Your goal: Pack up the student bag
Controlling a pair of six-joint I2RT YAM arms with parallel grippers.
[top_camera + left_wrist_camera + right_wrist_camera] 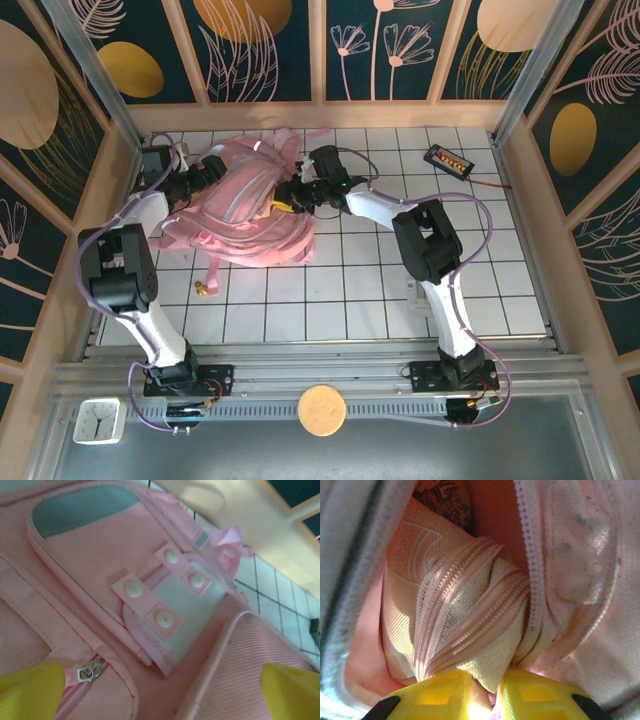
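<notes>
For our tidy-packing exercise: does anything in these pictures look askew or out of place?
The beige ribbed fabric pouch is bunched and twisted in the mouth of the large soft pink backpack, pinched by the right gripper. A small gold-coloured object lies loose on the white tiled table.

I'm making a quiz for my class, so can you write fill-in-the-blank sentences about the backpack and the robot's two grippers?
1. The student bag is coloured ____.
2. The left gripper, facing the bag, has its jaws ____.
3. The right gripper pinches the beige pouch between fingers coloured ____.
Missing words: pink; open; yellow.
</notes>
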